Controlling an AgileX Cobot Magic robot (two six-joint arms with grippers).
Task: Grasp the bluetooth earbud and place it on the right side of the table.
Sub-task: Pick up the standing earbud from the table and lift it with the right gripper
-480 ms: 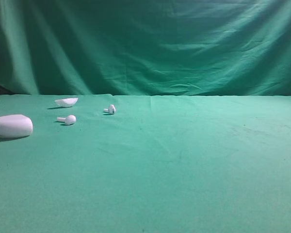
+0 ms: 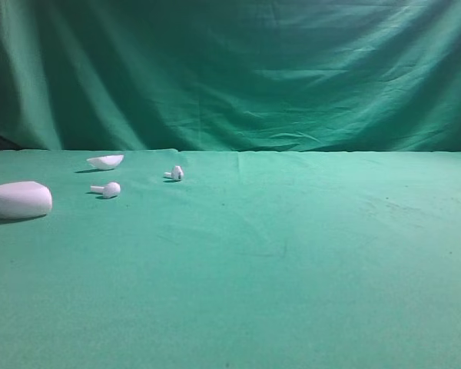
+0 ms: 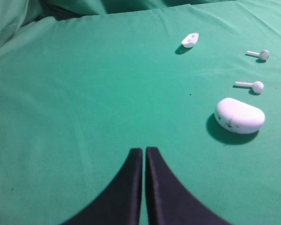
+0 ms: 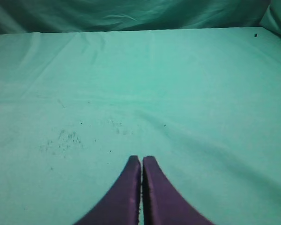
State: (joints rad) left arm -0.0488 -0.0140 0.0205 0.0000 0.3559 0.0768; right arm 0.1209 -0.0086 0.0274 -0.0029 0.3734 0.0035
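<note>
Two earbuds lie on the far left of the green surface (image 2: 292, 269). One earbud (image 2: 107, 189) is just right of the closed white case (image 2: 18, 200). The other earbud (image 2: 174, 174) lies a bit farther right. A white shell (image 2: 105, 161) sits behind them; I cannot tell what is in it. The left tool (image 3: 144, 151) and right tool (image 4: 141, 159) are both clenched, holding nothing.
</note>
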